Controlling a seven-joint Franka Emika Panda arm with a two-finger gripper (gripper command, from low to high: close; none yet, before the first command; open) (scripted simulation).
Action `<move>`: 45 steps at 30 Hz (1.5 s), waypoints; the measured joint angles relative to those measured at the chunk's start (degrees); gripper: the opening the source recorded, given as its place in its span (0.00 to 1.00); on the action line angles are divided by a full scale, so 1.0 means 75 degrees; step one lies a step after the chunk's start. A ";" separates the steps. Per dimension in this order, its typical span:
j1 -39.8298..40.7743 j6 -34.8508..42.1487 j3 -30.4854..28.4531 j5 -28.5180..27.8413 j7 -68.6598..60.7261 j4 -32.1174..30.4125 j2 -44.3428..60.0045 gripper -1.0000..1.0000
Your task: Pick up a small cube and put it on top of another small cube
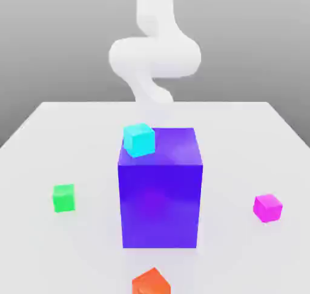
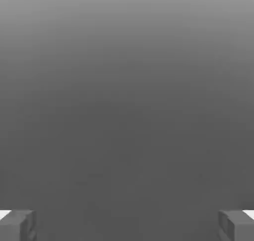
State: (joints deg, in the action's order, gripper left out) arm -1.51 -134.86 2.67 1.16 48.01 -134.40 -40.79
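Observation:
Four small cubes show in the exterior view. A cyan cube [image 1: 139,140] sits at the upper left corner of a tall blue-purple block [image 1: 160,196]; whether it rests on the block or stands behind it I cannot tell. On the white table [image 1: 242,141], a green cube [image 1: 63,198] lies to the exterior view's left and a magenta cube [image 1: 267,207] to its right. An orange cube [image 1: 151,282] is at the near edge. My gripper [image 2: 127,226] is open in the hand view, its grey fingertips [image 2: 17,225] far apart with nothing between them.
The white arm [image 1: 154,57] rises behind the tall block at the far side of the table. The tall block stands mid-table between the green and magenta cubes. A plain grey background lies ahead of the hand.

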 joint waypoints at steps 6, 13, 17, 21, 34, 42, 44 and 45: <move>-0.0511 -0.1037 0.1028 0.0283 0.0812 -0.0874 0.1684 0.50; -0.1045 -0.2212 0.2340 0.0252 0.1977 -0.1862 0.3586 0.50; -0.1367 -0.2888 0.3011 -0.0168 0.2934 -0.2428 0.4730 0.50; -0.1952 -0.3540 0.3301 -0.1087 0.4225 -0.2960 0.5940 0.50; -0.3948 -0.5019 0.0941 -0.3370 0.6097 -0.2629 0.7998 0.00; -0.2940 -0.3792 0.2450 -0.1173 0.4335 -0.2935 0.6277 0.00; -0.2564 -0.3670 0.2321 -0.0934 0.3841 -0.2735 0.6006 0.00; -0.2263 -0.3626 0.2188 -0.0858 0.3604 -0.2633 0.5883 0.00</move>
State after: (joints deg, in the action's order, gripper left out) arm -18.49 -162.06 19.08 -5.27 75.04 -154.15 3.33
